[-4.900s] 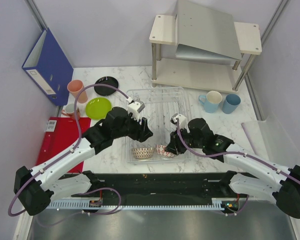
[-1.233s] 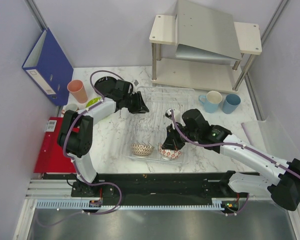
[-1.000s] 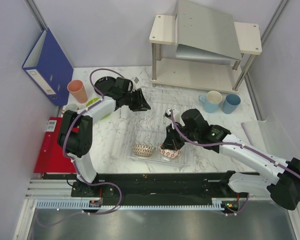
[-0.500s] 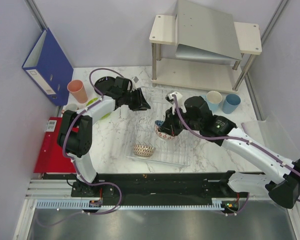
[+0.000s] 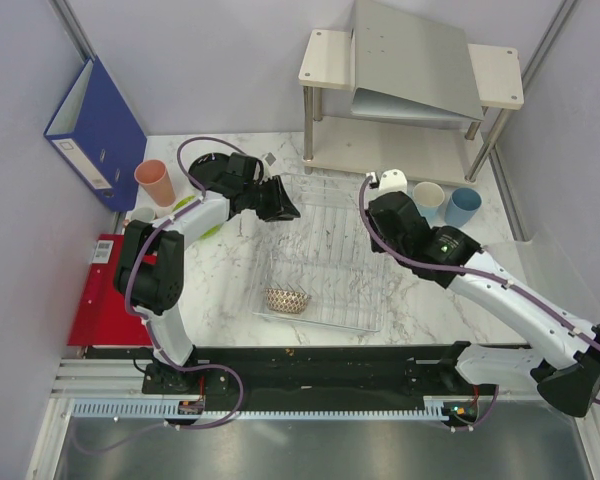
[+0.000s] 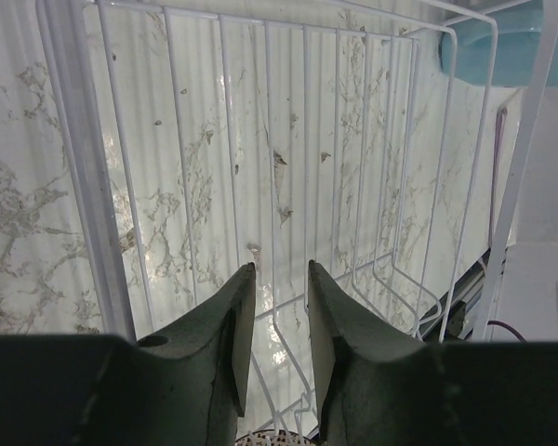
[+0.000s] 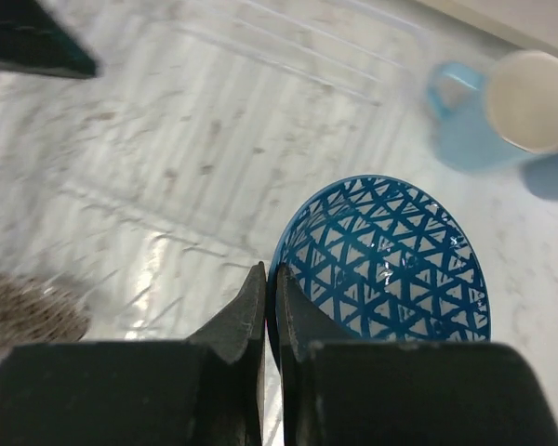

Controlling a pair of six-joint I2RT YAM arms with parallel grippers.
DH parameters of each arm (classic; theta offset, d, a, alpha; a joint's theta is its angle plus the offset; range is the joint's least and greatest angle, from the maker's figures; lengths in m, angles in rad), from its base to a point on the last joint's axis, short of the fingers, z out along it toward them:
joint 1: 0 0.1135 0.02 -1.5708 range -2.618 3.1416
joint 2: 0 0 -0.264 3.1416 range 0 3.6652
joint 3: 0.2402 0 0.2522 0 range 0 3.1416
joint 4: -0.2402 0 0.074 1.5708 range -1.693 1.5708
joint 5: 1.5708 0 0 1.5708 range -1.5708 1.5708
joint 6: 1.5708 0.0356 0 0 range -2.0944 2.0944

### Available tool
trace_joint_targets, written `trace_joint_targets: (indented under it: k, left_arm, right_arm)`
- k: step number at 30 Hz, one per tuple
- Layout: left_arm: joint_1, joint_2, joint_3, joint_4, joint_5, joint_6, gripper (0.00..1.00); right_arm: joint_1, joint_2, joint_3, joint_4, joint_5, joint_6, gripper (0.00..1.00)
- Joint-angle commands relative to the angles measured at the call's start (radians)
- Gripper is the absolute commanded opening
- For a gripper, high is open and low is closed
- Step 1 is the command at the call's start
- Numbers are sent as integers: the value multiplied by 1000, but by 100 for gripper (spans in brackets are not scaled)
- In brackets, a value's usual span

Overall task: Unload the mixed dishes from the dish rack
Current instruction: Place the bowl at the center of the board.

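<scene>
The patterned bowl (image 7: 391,260) has left the dish rack (image 5: 330,255): half a second ago it hung over the wire grid, and now the right fingers (image 7: 244,321), pinched shut on its thin glazed rim, hold it by the rack's edge, with a light-blue mug (image 7: 530,111) just ahead of them. Its rounded inside shows a glossy blue lattice. Only the brown-white bowl (image 5: 287,299) remains racked, well in front of the left fingers (image 6: 232,334), which hover narrowly parted and empty over the ribbed see-through tray, so unloading looks nearly done
</scene>
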Motion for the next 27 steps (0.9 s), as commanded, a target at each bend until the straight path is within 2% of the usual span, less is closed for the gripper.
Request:
trace_joint_targets:
  k: [1,7,11,13,18,22,27]
  left_arm:
    - [3,-55,-16,-28,-7,-30,36]
    - [-16,-125,-36,-26,8,-75,34]
    - [-30,-182,-62,-22,7,-101,33]
    - [-34,-205,-88,-10,2,-107,33]
    - [-37,-262,-159,10,-10,-109,33]
    - [-37,-277,-193,15,-9,-106,33]
    - [-37,-309,-214,18,-18,-109,33]
  right_arm:
    - [-2,-14,-49,-88,422,138,0]
    - [-25,-39,-128,-97,611,266,0]
    - [-127,0,-172,-99,584,327,0]
    - [-179,11,-209,-70,521,342,0]
    - [-232,72,-269,5,507,361,0]
    - [-246,179,-266,30,492,391,0]
    - [-256,291,-247,47,564,419,0]
